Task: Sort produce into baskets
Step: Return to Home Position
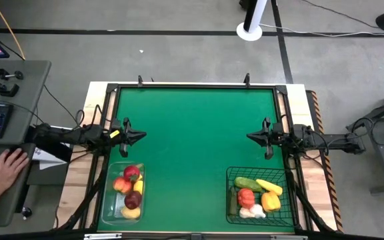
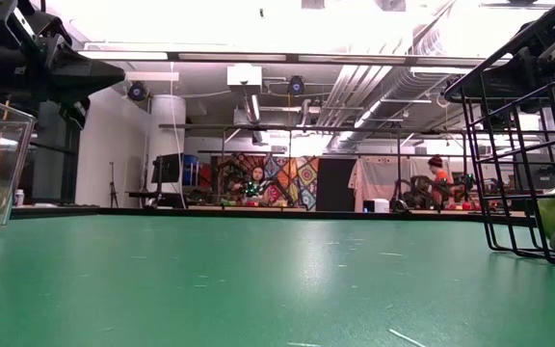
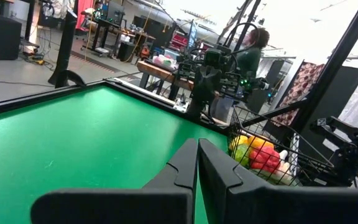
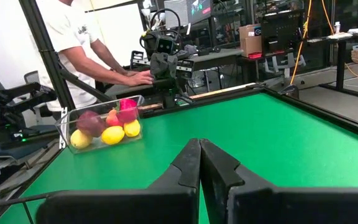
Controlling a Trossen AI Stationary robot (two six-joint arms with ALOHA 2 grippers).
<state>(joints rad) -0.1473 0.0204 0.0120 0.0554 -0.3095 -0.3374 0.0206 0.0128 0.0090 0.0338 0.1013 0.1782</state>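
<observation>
seen from above, the left gripper hangs at 9 o'clock over the flat green mat, pointing inward. its wrist view shows two dark wedge-shaped fingers pressed flat together with only a thin seam between them, holding nothing. the right gripper sits opposite at 3 o'clock, its blunt dark fingers likewise closed on each other and empty. the two tips face one another, well apart

the clear plastic bin, smooth-walled and rectangular, sits at 7 o'clock near the mat's edge. inside lie a glossy red apple, an orange-red round fruit, a dark red apple and a yellow lemon, packed close. the black wire-mesh basket stands at 5 o'clock. its open grid holds a long green cucumber, a slim yellow piece just beside it, a ribbed orange-red vegetable, a blocky yellow pepper and knobbly white garlic

a person's hand rests on the grey side desk beyond 9 o'clock
</observation>
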